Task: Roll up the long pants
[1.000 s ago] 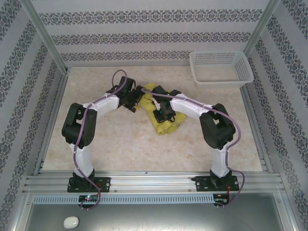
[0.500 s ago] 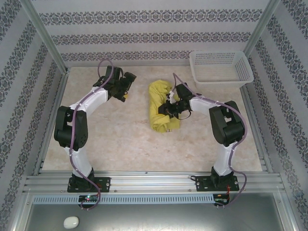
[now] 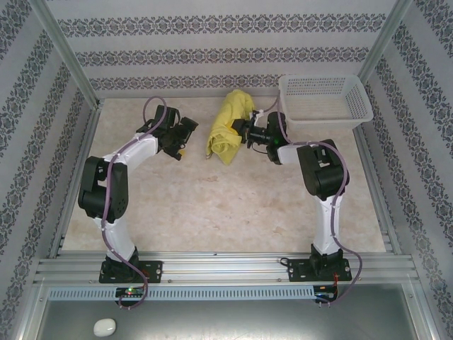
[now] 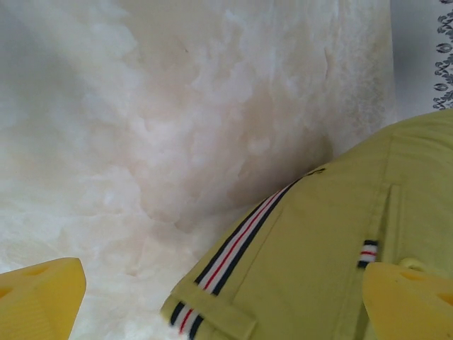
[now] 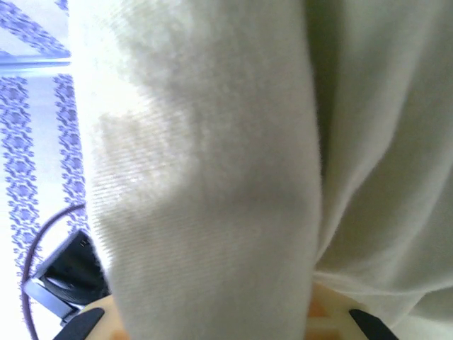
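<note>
Right gripper (image 3: 245, 130) pinches the long pants (image 3: 226, 129) above the marbled table (image 3: 212, 209); left gripper (image 3: 187, 137) gapes wide.

We are reading no text, label, brand, number or sign anywhere. The striped band on the long pants (image 4: 318, 269) is carrying plain coloured lines, not lettering. The wallpaper (image 3: 212, 28) is showing ornament, not letters.
</note>
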